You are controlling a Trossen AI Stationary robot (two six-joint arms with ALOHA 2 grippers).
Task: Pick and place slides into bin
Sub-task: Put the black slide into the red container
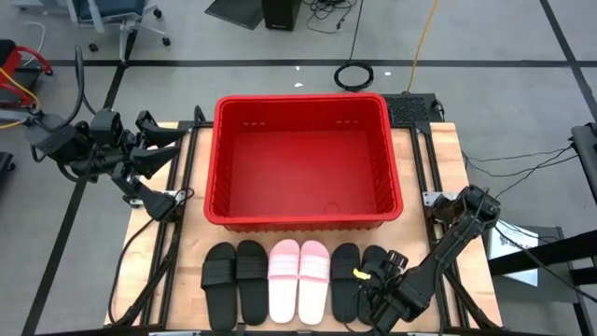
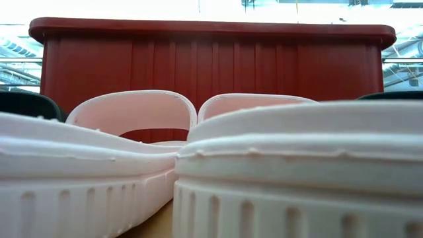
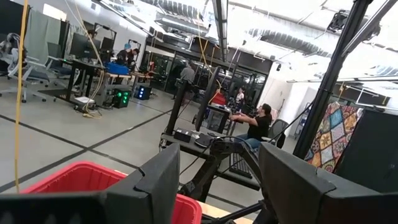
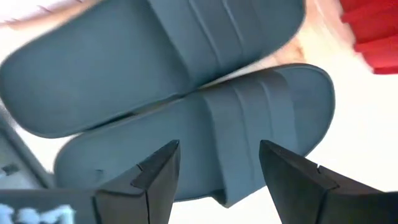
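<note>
The left gripper [image 1: 177,136] is released, fingers spread, holding nothing; it hangs just off the left wall of the large rectangular red plastic bin [image 1: 303,220] with ribbed, slotted walls, which sits on the pale wooden surface [image 1: 446,159]. In front of the bin's near wall lies a row of six open-toe slides: a matte black pair [image 1: 234,281] to the left, a pale pink pair [image 1: 299,280] in the middle, and another matte black pair [image 1: 356,279] to the right. The right gripper [image 1: 371,277] hovers right above that rightmost black pair, its fingers [image 4: 292,180] parted and straddling one sandal's strap, gripping nothing.
</note>
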